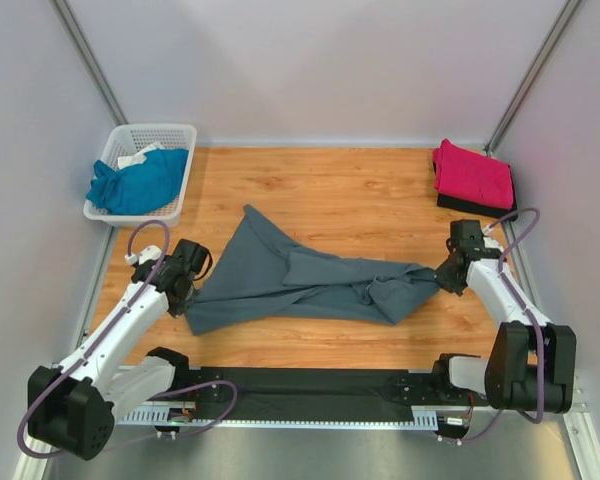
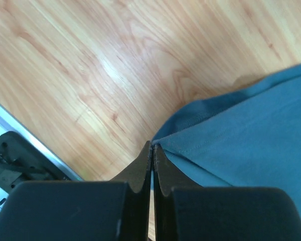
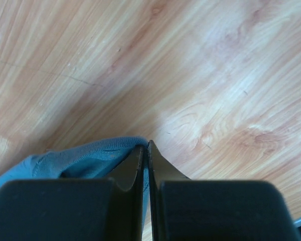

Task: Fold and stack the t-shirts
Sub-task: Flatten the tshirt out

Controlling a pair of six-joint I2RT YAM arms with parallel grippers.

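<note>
Spanning table (image 1: 320, 190): grey tee (image 1: 280, 275), crumpled, stretched between both grippers.
Left gripper (image 2: 152, 146): closed tight on tee's hem corner; cloth spreads right of fingertips.
Right gripper (image 3: 146, 145): clamped on tee's bunched end; cloth lies left of fingers.

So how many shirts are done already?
Done: the pink shirt lies folded on a dark folded one at the far right. In hand: the left gripper and right gripper each pinch an end of the grey shirt. Left: the blue shirt, crumpled in the basket.
</note>
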